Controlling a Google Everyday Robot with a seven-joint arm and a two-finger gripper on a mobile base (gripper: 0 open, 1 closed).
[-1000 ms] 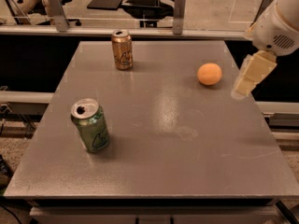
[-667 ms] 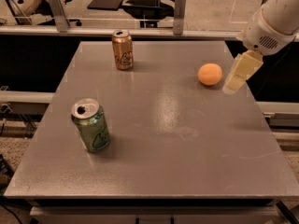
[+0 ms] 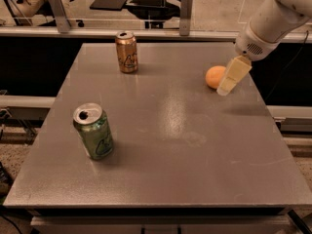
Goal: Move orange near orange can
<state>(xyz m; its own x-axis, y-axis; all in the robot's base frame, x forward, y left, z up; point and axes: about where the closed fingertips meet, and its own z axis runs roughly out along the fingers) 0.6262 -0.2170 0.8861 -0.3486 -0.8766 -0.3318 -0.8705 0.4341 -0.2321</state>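
Standing upright near the front left of the table (image 3: 161, 169) is a green can (image 3: 94, 132); the orange can (image 3: 126, 52) stands toward the far edge, left of centre. Well apart from it, by the right edge, lies the orange (image 3: 213, 77). The gripper (image 3: 224, 88) hangs just beside its right side, slanting down from the upper right; whether it is released or clenched cannot be told.

gripper (image 3: 227, 86) just right of orange (image 3: 213, 77), orange can (image 3: 126, 52) well left, both on table (image 3: 185, 169)
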